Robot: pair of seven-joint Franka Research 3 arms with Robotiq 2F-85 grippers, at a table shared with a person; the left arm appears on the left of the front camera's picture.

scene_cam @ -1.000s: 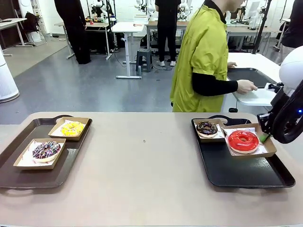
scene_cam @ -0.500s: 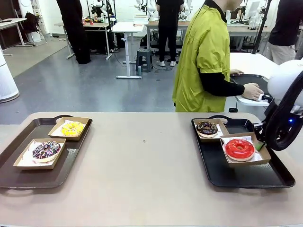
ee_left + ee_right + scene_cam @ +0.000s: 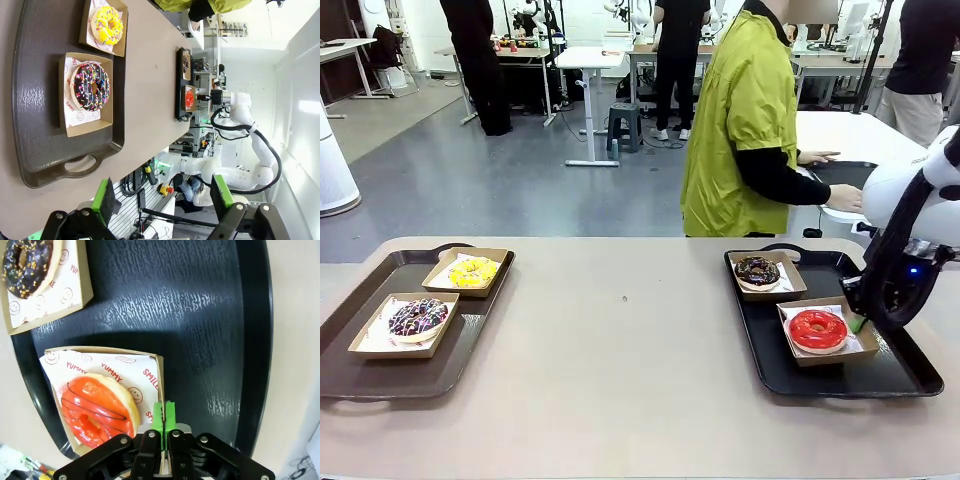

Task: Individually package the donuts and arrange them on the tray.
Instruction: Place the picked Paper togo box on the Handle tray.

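1. On the black tray (image 3: 840, 375), the glossy red donut (image 3: 818, 329) sits in its box (image 3: 825, 355), just beside the boxed chocolate donut (image 3: 757, 269).
2. Right hand (image 3: 858, 321): pads pinched together on the box's right wall.
3. Judged step: box placement. Next: release, withdraw.
4. Left hand (image 3: 162, 197): fully spread, empty.

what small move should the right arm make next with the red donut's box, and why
Probably open the jaws and back off. The right gripper is shut on the box wall, and the box with the red donut looks to sit flat on the black tray beside the chocolate one.
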